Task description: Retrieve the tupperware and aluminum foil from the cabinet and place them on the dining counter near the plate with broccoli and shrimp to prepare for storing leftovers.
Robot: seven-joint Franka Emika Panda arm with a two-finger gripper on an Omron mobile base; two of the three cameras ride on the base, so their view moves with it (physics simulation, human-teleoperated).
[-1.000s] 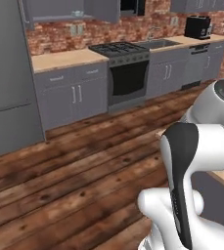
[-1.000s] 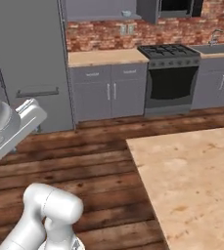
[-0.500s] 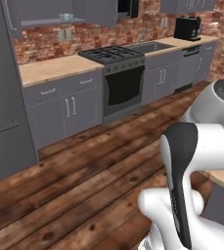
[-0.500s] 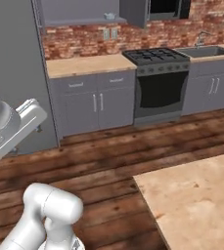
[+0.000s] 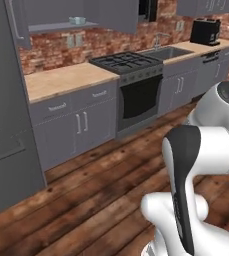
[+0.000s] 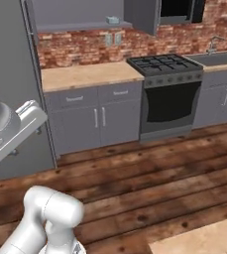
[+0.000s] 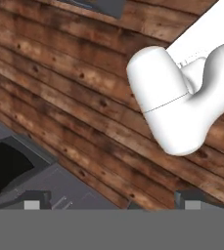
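Up on the open shelf of the cabinet (image 5: 66,15), the tupperware (image 5: 77,20) is sitting as a small pale tub near the shelf's right end, just left of an open dark door panel; the right base view is showing the same tub (image 6: 113,20) on the long grey board. Below it, a brick wall is running behind a wooden surface (image 5: 61,80) with grey drawers and doors, and a black stove (image 5: 128,65) is standing just beside that surface's right edge. A sink (image 5: 168,51) is lying further right, with a dark coffee machine (image 5: 206,31) at the far end. A tall grey fridge (image 5: 6,125) is closing off the left side.

Between the robot and the cupboard fronts, a broad stretch of dark plank floor (image 5: 86,200) is lying open. At the lower right corner of the right base view, a pale corner of the dining counter (image 6: 204,240) is showing, its edge cutting across the floor.

Low in the hand view, the tool (image 7: 111,201) is pointing at the floorboards with its two dark tips standing wide apart and nothing between them. I cannot make out the foil box on the shelf.
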